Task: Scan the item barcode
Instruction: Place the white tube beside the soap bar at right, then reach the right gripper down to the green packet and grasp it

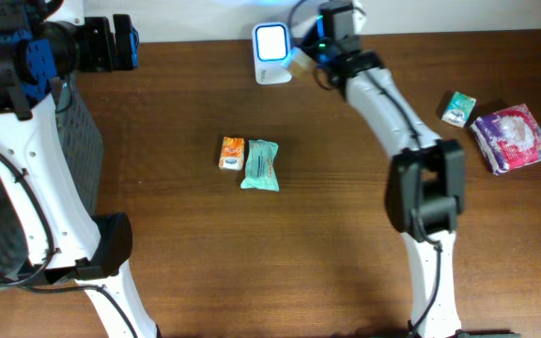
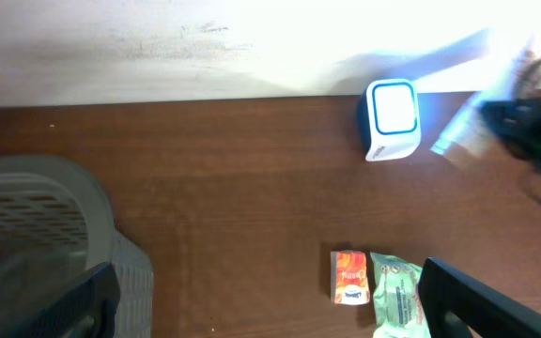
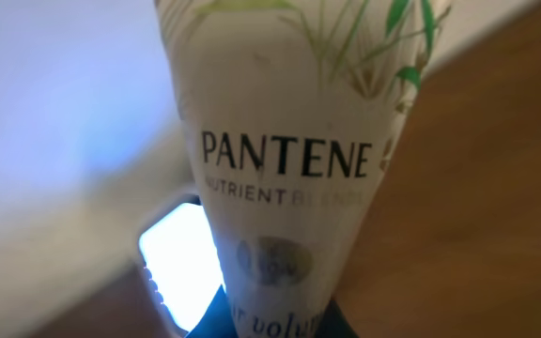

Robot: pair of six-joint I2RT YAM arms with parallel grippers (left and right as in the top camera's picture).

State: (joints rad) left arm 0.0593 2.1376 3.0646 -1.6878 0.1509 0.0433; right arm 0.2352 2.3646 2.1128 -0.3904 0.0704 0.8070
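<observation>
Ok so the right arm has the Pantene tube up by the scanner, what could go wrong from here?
The Pantene tube shows no barcode on its visible face; it may be turned away from the barcode scanner. The right gripper grips only the tube's end, so it could slip. This close, it might bump the scanner.

scanner at table back edge; small packet just left of larger packet, mid-table

Brown table: scanner, four packets.
</observation>
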